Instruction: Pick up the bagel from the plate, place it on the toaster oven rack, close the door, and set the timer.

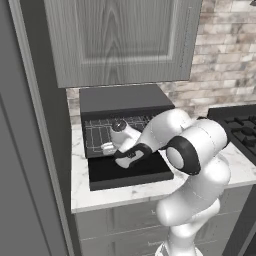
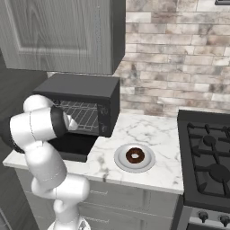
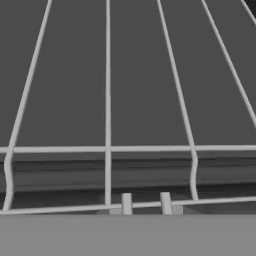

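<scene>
My gripper (image 1: 109, 148) reaches into the mouth of the open oven (image 2: 83, 92), low over the front edge of the rack (image 1: 107, 129). Its jaws are nearly closed. In the hand view the rack (image 3: 107, 100) lies right under me, its front wire running straight across, and my two fingertips show just at the bottom, at that wire. They stand a little apart there, but I cannot tell whether my tips pinch the wire or merely touch it.

The bagel (image 2: 134, 155) is not with me. It lies in the middle of the plate (image 2: 120, 160) on the marble counter (image 2: 148, 130), to the right of the oven and well apart from my gripper.

The door (image 1: 131, 172) lies folded down flat in front of the oven, reaching nearly to the counter's front edge, and my forearm passes over it. A cabinet (image 1: 120, 40) hangs above the oven, and a tall dark panel (image 1: 30, 150) closes the left side. To the right of the plate stands the stove (image 2: 206, 157); bare counter lies between oven and plate.
</scene>
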Motion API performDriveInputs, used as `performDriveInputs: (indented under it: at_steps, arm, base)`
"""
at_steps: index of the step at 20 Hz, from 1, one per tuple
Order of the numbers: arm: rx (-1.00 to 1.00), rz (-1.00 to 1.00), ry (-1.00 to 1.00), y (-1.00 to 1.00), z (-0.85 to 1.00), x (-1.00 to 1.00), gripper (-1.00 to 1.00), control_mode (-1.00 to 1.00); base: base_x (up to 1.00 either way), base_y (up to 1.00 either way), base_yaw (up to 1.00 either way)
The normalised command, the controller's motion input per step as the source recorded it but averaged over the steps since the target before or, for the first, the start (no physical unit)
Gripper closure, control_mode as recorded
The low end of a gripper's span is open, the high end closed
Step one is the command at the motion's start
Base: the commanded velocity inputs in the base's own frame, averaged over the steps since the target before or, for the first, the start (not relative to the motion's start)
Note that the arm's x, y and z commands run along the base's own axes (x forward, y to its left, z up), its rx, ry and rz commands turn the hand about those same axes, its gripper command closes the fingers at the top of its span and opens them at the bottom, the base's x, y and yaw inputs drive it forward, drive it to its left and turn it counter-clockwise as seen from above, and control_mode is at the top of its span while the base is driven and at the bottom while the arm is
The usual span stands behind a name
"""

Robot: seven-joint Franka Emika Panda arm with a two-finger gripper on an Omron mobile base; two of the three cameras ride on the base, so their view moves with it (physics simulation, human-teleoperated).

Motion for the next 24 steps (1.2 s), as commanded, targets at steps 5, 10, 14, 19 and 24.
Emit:
performDriveInputs:
  at_steps: [5,10,14,19,24]
  arm:
    - [0.01,0.0,0.15,0.0,0.0,-0.67,1.0,-1.0]
    - [0.03,0.0,0.22,0.0,0.05,-0.52,1.0,-1.0]
    - [0.04,0.0,0.22,0.0,0.0,-0.53,1.0,-1.0]
    - [0.0,0.0,0.14,0.07,0.08,-0.09,-1.0,-1.0]
    - [0.0,0.0,0.02,0.0,0.49,-0.19,-1.0,-1.0]
  base:
    - [0.0,0.0,0.0]
    - [0.0,0.0,0.0]
    - [0.0,0.0,0.0]
    - [0.0,0.0,0.0]
    - [0.0,0.0,0.0]
